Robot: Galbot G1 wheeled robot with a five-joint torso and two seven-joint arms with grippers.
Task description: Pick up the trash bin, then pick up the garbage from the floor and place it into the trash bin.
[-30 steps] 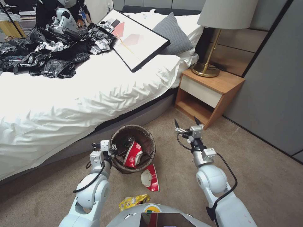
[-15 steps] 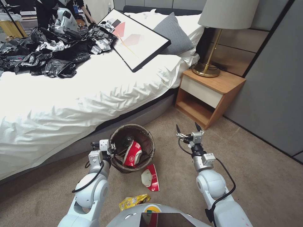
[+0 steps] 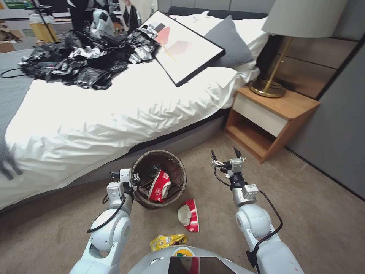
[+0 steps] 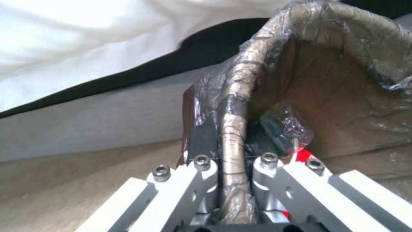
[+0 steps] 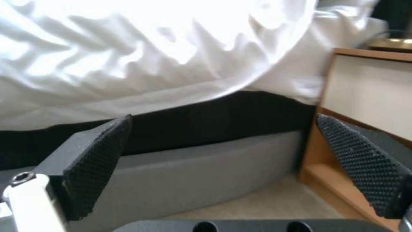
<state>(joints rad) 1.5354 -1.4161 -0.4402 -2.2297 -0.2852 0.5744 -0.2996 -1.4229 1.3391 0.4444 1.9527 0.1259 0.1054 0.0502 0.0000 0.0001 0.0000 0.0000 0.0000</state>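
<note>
The trash bin (image 3: 178, 167), lined with a dark brown bag, hangs by the bed's side over the floor (image 3: 311, 213). My left gripper (image 3: 134, 181) is shut on its left rim; in the left wrist view the fingers (image 4: 201, 161) clamp the bag-wrapped rim (image 4: 234, 96). A crushed red-and-white cup (image 3: 159, 186) lies inside the bin. Two pieces of garbage lie on the carpet: another red-and-white cup (image 3: 190, 215) just in front of the bin and a yellow wrapper (image 3: 167, 240) close to my base. My right gripper (image 3: 225, 154) (image 5: 223, 154) is held open and empty to the right of the bin.
The white bed (image 3: 114, 114) runs across the left and carries a heap of black-and-silver bags (image 3: 87, 61) and a framed picture (image 3: 182, 45). A wooden nightstand (image 3: 273, 118) with a lamp (image 3: 273, 76) stands ahead on the right, before a grey wall (image 3: 342, 125). Open carpet lies to the right.
The whole head view has shifted, so the camera moved: bed, nightstand and floor litter slid rightward in the picture. The right gripper dropped slightly. The left gripper keeps its hold on the bin.
</note>
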